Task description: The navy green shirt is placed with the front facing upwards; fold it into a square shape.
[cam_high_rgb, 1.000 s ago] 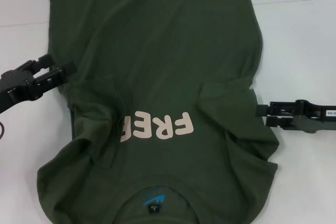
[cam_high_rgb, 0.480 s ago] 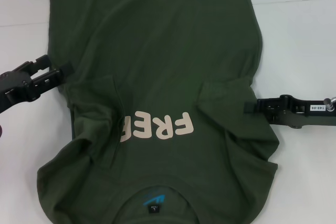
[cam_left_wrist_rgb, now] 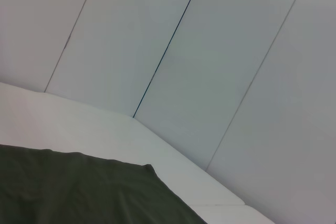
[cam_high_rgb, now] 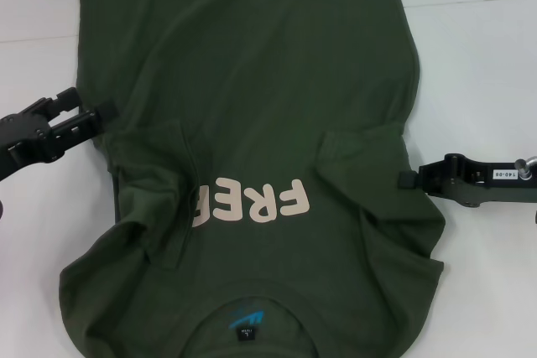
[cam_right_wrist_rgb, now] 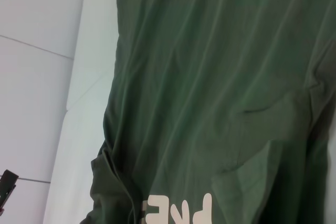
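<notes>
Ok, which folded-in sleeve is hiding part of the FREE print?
The sleeve on the robot's left: its fold laps over the last letter of the FREE lettering. The sleeve on the robot's right lies clear of the print.

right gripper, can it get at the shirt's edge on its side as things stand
Probably yes: the right gripper sits right at the navy green shirt edge by the folded-in sleeve, with only bare table around it.

— What am I looking at on the table?
— The navy green shirt (cam_high_rgb: 252, 123) is lying front up, collar nearest me, pale "FREE" letters showing.
— Flat?
— Both sleeves are lying folded inward over the chest, and the fabric is wrinkling there.
</notes>
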You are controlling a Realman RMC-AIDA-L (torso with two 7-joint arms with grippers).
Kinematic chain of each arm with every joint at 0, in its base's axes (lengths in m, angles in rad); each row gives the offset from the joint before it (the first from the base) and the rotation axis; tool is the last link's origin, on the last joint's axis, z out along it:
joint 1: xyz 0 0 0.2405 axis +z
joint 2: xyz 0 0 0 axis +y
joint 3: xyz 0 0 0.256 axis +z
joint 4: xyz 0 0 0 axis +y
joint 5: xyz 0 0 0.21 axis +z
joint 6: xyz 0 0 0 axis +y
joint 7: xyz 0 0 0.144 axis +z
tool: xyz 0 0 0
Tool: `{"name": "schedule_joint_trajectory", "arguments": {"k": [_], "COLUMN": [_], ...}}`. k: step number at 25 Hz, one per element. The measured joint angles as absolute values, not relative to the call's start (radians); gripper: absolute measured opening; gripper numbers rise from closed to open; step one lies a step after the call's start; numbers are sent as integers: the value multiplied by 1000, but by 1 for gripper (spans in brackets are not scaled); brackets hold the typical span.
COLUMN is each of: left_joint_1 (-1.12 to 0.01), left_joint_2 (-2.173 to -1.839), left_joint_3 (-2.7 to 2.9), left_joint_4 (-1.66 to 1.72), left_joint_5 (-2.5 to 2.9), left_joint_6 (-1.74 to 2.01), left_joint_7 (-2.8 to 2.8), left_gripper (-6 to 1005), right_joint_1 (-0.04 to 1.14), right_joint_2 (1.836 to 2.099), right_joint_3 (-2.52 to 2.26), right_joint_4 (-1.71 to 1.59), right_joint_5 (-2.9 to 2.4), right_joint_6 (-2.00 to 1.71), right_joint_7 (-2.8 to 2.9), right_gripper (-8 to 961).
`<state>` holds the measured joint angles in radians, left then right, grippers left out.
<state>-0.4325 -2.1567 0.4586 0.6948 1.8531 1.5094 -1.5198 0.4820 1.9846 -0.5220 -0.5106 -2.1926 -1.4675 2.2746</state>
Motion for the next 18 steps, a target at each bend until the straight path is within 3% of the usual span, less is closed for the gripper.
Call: {"name": "schedule_joint_trajectory", "arguments": {"k": [4,18], "left_joint_1": [-433,-434], "left_joint_2": [-2157,-2157], "left_joint_3": [459,452], "left_joint_4": [695,695], "left_joint_5": [1853,1853], "left_joint_6": [1509,1497], "left_joint_7": [-1519,-1519], "left_gripper": [904,904], "right_joint_1": [487,560], "right_joint_2": [1990,2022], "right_joint_3": [-525,-590], "right_joint_4": [-512,-511], "right_joint_5": [-2191,-2190], "right_joint_6": [-1467,-1503], "right_joint_7": [2272,2269], "right_gripper": [3,31]}}
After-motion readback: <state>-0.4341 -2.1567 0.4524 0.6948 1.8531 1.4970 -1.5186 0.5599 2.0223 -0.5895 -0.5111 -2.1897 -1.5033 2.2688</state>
